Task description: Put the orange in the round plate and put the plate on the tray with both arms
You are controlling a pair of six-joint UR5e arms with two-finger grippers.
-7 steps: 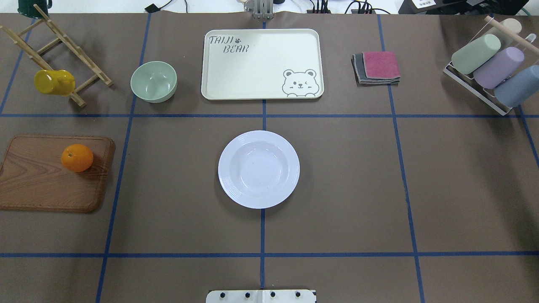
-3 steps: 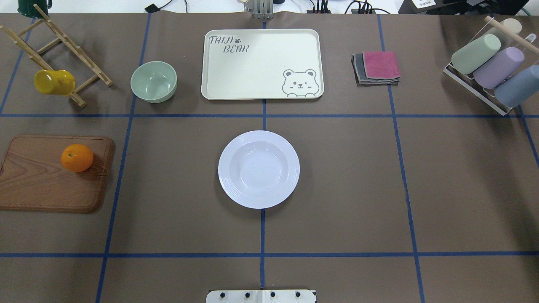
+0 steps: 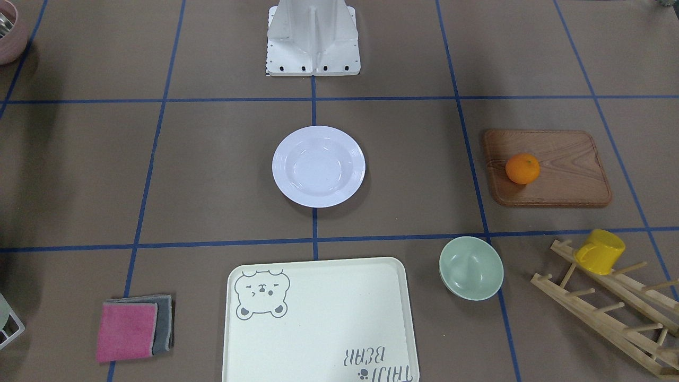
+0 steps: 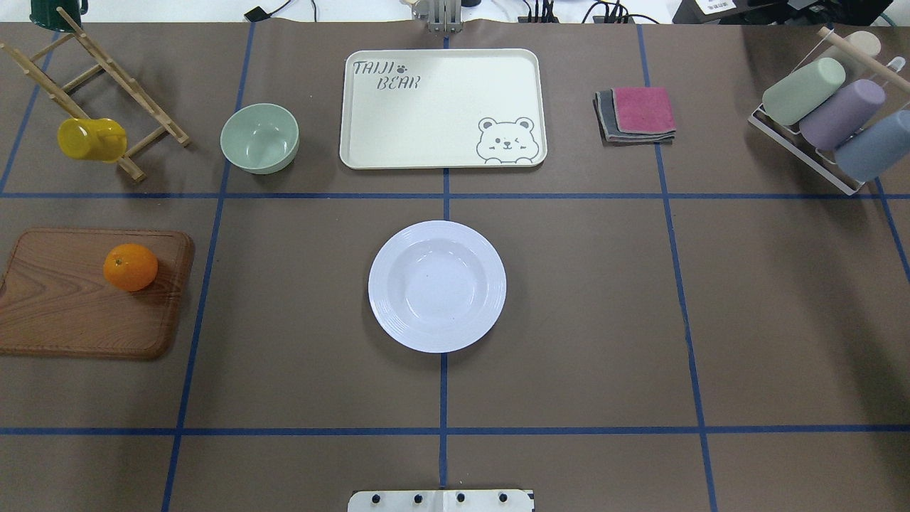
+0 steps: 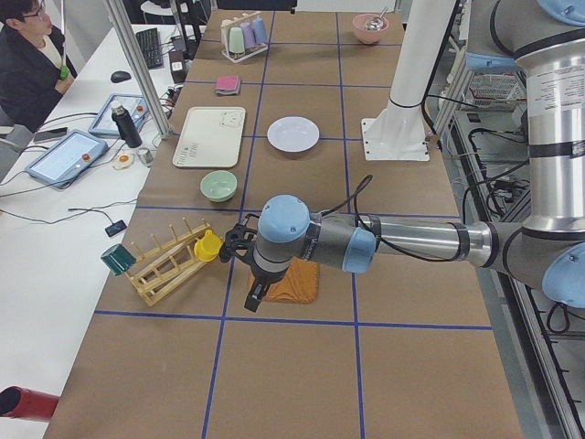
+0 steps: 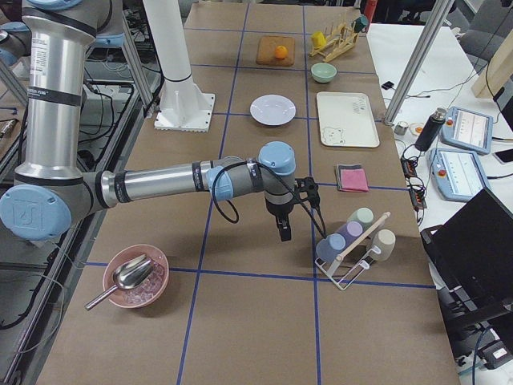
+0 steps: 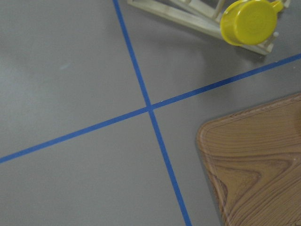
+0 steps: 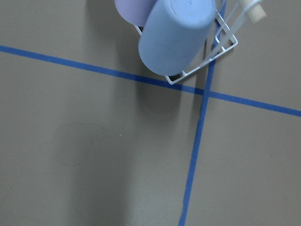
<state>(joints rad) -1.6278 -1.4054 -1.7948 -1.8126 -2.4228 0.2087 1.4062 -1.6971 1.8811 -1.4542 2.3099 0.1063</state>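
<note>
We see the brown table (image 4: 604, 320), gridded in blue tape, carrying a white round plate (image 4: 436, 286), cream rectangular tray (image 4: 441, 107), brown wooden board (image 4: 64, 320), pale-green bowl (image 4: 259, 137), folded pink-and-grey cloths (image 4: 638, 114) and wooden peg rack (image 4: 128, 80).

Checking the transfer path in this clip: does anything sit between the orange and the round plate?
Nothing visible. The orange rests on the wooden board, and only bare table separates the board from the round plate. The green bowl sits off that line, beside the tray.

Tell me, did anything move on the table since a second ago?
No, nothing visibly changed in the view from above. The orange still sits on the wooden board, the round plate is still empty in the middle of the table, and the tray still has nothing on it.
</note>
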